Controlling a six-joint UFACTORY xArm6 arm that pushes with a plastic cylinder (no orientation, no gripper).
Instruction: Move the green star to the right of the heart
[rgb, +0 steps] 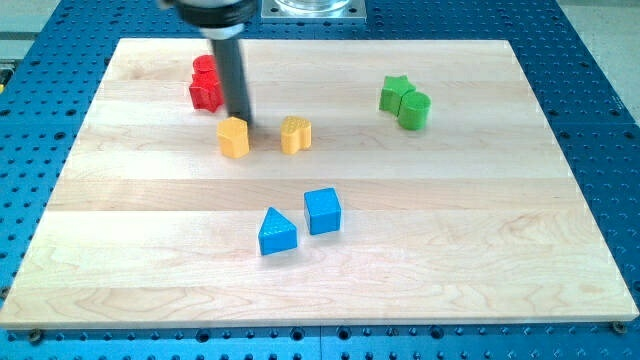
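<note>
Red blocks (205, 84) partly hidden behind rod, shapes unclear.

You had a yellow block (233, 138) just below my tip (243, 125), and two red blocks (206, 84) close on its upper left. A green cylinder (414, 110) stood far to its right. A blue triangle (276, 233) and a blue cube (323, 211) sat well below it on the wooden board (500, 250).
</note>
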